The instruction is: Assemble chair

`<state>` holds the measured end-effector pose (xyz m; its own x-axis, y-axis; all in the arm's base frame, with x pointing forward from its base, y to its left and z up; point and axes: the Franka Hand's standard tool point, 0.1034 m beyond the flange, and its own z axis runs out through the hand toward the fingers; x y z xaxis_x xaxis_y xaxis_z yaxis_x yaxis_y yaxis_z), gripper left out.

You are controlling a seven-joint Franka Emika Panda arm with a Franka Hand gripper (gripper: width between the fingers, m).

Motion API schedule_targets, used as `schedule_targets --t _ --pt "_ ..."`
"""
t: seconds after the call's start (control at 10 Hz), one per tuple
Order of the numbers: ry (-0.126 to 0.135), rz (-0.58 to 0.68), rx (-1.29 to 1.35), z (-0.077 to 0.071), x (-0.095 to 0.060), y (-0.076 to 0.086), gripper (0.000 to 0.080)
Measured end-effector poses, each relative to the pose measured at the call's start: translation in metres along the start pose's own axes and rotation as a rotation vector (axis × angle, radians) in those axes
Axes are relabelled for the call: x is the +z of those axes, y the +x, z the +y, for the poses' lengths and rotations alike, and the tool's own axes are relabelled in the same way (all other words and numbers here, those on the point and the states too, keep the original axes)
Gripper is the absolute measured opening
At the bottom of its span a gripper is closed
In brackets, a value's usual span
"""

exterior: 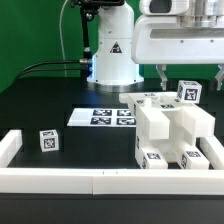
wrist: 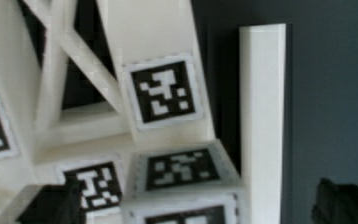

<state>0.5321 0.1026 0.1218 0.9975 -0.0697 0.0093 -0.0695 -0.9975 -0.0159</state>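
At the frame's upper right, your gripper point(exterior: 190, 76) hangs wide open, holding nothing, above the half-built chair point(exterior: 172, 135) at lower right. You seem between parts; next, likely take the block on top of the chair, gripping it squarely.

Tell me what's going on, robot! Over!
Gripper open, above chair, holding nothing. Chair part-built, by front rail. One loose block apart, exterior view's left. Nothing in the way.
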Motion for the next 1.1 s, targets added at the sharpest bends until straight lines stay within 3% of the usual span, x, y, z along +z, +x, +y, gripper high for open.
schedule_targets --t 0.3,0.5,0.8,1.1 --pt "-0.002 0.011 0.069 0.0007 0.0026 0.0001 0.0637" --pt "-0.001 0.011 0.235 0.0007 0.0029 0.0000 0.0286" --pt "0.002 0.031 0.531 -0.0011 0.0035 0.0006 0.0281" --pt "0.027 0.025 0.901 -0.0014 0.0036 0.0006 0.0281"
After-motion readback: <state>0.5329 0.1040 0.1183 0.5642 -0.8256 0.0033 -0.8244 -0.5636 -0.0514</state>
